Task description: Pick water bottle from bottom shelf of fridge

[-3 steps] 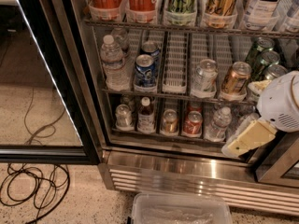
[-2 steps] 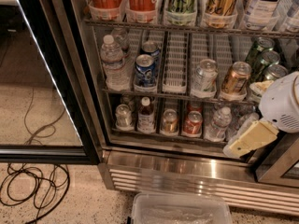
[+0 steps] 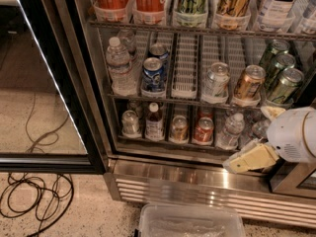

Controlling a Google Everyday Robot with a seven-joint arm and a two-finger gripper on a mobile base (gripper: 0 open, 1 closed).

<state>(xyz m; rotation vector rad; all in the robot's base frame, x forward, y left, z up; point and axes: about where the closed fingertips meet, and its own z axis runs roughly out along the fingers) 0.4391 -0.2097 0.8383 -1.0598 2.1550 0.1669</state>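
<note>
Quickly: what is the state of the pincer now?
Pincer: low right, before the fridge, just right of the water bottle; fully open.

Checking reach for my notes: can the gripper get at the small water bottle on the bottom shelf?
Probably yes. The fridge door is open, the water bottle sits at the front of the bottom shelf with nothing before it, and the gripper hangs just outside the lip, below and right of it.

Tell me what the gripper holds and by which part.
Nothing. The gripper hangs empty in front of the fridge, below and right of the water bottle.
</note>
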